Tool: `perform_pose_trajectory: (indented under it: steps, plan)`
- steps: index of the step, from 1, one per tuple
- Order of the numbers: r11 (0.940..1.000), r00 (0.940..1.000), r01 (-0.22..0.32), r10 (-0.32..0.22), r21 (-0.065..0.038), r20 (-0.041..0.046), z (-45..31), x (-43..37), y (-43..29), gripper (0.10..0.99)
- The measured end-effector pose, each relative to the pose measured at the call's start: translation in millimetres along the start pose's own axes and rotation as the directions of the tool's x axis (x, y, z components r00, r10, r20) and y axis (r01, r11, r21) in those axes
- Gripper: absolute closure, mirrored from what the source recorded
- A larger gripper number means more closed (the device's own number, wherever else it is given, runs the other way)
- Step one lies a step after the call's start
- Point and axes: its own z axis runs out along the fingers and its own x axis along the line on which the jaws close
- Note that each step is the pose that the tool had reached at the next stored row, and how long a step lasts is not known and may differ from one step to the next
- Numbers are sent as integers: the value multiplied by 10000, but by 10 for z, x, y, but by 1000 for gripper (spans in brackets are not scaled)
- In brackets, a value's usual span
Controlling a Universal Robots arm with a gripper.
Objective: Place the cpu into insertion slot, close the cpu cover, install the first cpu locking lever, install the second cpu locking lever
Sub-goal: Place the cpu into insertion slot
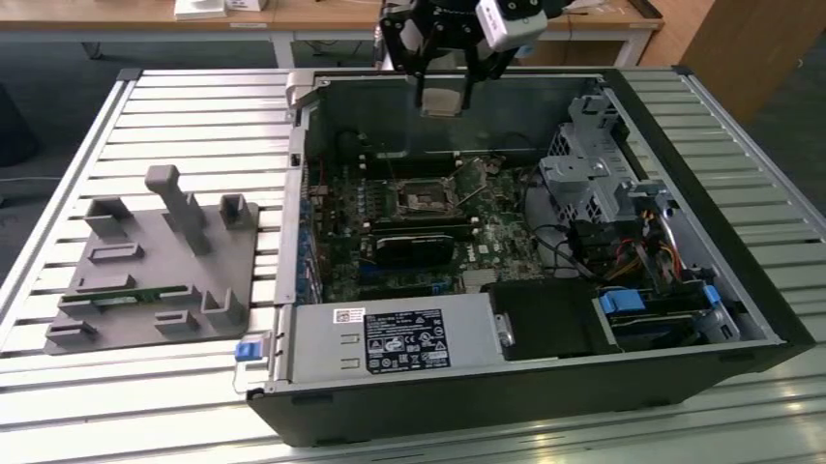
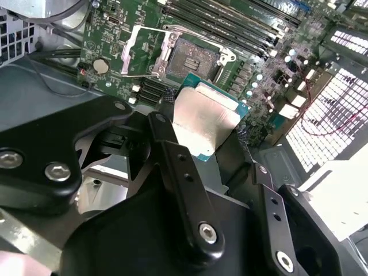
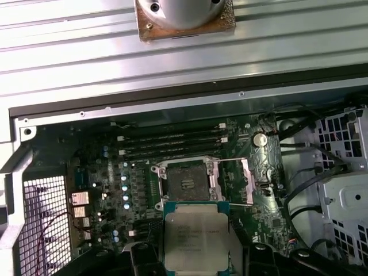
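My gripper (image 1: 443,95) hangs above the far side of the open computer case (image 1: 543,387), shut on the cpu (image 1: 440,100). In both wrist views the cpu (image 2: 204,118) (image 3: 195,236) is a flat square chip with a dull silver top and green edge, clamped between the black fingers (image 2: 178,167). Below it on the green motherboard lies the insertion slot (image 3: 186,181) (image 2: 194,56) (image 1: 421,198), a dark square socket with a silver rim and nothing in it. The cpu cover (image 3: 237,181) (image 2: 144,50) stands flipped open beside the slot. The chip is well clear of the board.
A black card (image 1: 413,246) lies just in front of the slot, long memory slots (image 3: 172,144) behind it. A drive cage (image 1: 594,184) with cables fills the case's right side in the exterior view, a power supply (image 1: 387,338) the front. A grey fixture plate (image 1: 155,261) sits on the slatted table.
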Motion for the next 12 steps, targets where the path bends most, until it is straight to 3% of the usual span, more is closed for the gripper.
perform_pose_trajectory:
  steps: [12]
  plan:
    - [9995,9995,-302,302,-6,27,6,17,-3,549]
